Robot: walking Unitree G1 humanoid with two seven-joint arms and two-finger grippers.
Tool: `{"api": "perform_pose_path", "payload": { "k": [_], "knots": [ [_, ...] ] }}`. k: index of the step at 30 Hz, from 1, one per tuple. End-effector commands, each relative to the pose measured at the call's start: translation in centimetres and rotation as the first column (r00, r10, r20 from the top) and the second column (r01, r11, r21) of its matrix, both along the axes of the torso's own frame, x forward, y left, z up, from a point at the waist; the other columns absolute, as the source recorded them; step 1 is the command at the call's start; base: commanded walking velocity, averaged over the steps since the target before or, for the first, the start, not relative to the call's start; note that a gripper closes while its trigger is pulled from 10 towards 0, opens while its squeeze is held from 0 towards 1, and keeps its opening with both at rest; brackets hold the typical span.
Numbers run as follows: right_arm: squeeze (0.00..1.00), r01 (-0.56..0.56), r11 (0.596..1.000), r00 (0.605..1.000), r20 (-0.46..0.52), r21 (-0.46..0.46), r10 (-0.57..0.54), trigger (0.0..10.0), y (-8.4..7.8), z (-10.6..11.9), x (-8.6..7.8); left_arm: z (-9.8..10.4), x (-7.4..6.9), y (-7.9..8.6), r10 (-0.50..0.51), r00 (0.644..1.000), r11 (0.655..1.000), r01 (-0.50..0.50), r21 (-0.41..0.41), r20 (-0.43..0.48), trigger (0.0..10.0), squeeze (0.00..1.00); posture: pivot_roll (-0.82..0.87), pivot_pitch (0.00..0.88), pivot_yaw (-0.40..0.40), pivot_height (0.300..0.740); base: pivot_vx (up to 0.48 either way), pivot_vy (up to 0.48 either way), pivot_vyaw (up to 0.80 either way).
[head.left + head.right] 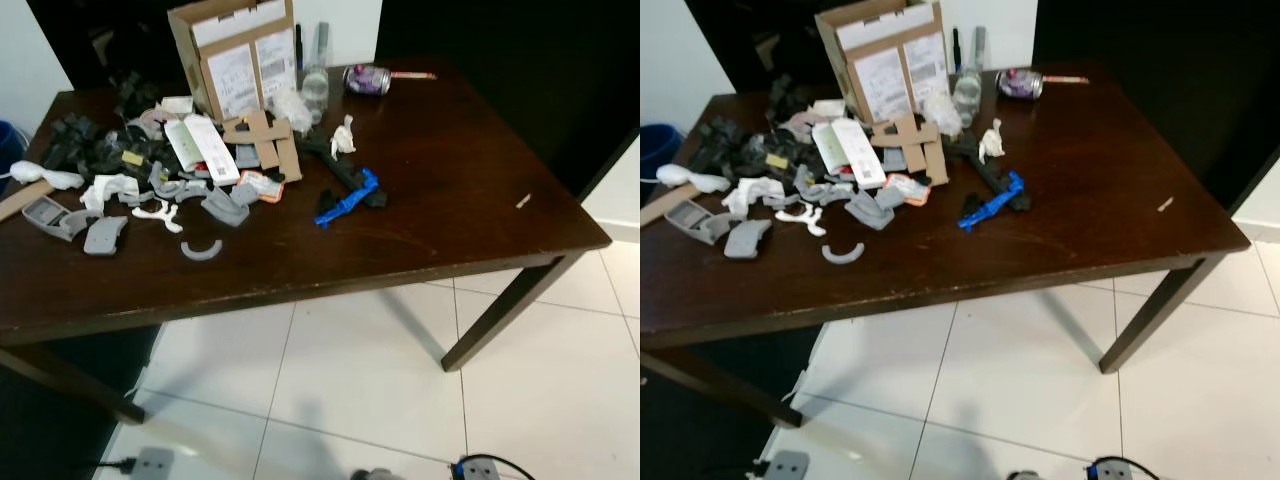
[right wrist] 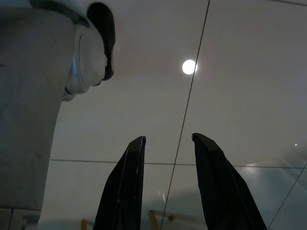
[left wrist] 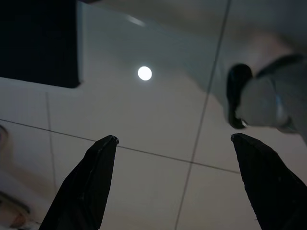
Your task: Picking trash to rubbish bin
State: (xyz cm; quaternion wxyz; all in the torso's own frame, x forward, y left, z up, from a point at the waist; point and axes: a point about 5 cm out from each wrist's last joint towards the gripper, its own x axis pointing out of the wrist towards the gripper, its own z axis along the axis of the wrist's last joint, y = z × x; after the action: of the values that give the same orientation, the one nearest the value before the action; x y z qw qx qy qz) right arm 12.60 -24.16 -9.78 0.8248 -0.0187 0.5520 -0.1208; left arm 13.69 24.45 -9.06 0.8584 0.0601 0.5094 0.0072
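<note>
Dark counter [image 1: 440, 190] before me carries all its scrap pile [image 1: 190, 165], nothing binned yet, left gripper [image 3: 172, 143] and right gripper [image 2: 169, 139] hanging with jaws released over floor tiles.

A dark wooden worktop [image 1: 450, 190] stands on a white tiled floor [image 1: 350, 390]. On its far left lies a heap of grey, black and white scraps [image 1: 150, 185], with an open cardboard box [image 1: 238, 55], a blue plastic piece [image 1: 347, 198] and a crushed can [image 1: 366, 79] at the far edge.

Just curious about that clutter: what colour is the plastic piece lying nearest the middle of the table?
Bright blue; clearest in the left eye view.
</note>
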Motion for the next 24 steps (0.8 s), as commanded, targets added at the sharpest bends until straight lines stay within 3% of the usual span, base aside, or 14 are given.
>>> {"api": "perform_pose_path", "payload": {
  "k": [1, 5, 8, 13, 21, 24],
  "knots": [
    [0.00, 0.017, 1.000, 1.000, -0.021, 0.007, -0.017, 10.0, 0.0, -0.3, -0.9, 0.0, -0.6, 0.9, 0.024, 0.999, 1.000, -0.023, 0.019, -0.024, 10.0, 0.00, 0.09, 0.175, 0.063, 0.740, 0.000, 0.000, 0.00],
    [0.00, 0.008, 1.000, 0.999, -0.034, -0.009, -0.008, 10.0, -0.6, -0.2, -1.2, 0.1, -0.1, 0.6, 0.026, 1.000, 1.000, -0.026, 0.009, -0.012, 10.0, 0.00, 0.08, 0.158, 0.057, 0.740, 0.000, 0.000, 0.00],
    [0.00, 0.002, 1.000, 1.000, -0.019, -0.017, -0.002, 10.0, -0.9, 0.1, -0.5, -0.1, 0.2, -0.5, 0.023, 1.000, 1.000, -0.023, -0.014, -0.006, 10.0, 0.00, 0.08, 0.146, 0.040, 0.740, 0.000, 0.000, 0.00],
    [0.00, -0.054, 0.998, 0.998, -0.012, -0.007, 0.054, 10.0, -0.1, 0.1, 0.3, -0.2, 0.3, -0.9, 0.046, 0.999, 0.999, -0.046, -0.030, 0.001, 10.0, 0.00, 0.09, 0.135, 0.003, 0.740, 0.000, 0.000, 0.00],
    [0.00, -0.180, 0.983, 0.983, 0.042, 0.038, 0.178, 10.0, 2.5, 0.8, 3.7, -0.2, 0.6, -1.4, 0.143, 0.989, 0.988, -0.141, -0.057, 0.040, 10.0, 0.00, 0.16, 0.094, -0.052, 0.740, 0.000, 0.000, 0.00],
    [0.00, -0.190, 0.981, 0.981, 0.047, 0.043, 0.188, 10.0, 2.8, 0.8, 3.9, -0.1, 0.6, -1.1, 0.156, 0.987, 0.987, -0.154, -0.052, 0.047, 10.0, 0.00, 0.18, 0.097, -0.058, 0.740, 0.000, 0.000, 0.00]
  ]
}}
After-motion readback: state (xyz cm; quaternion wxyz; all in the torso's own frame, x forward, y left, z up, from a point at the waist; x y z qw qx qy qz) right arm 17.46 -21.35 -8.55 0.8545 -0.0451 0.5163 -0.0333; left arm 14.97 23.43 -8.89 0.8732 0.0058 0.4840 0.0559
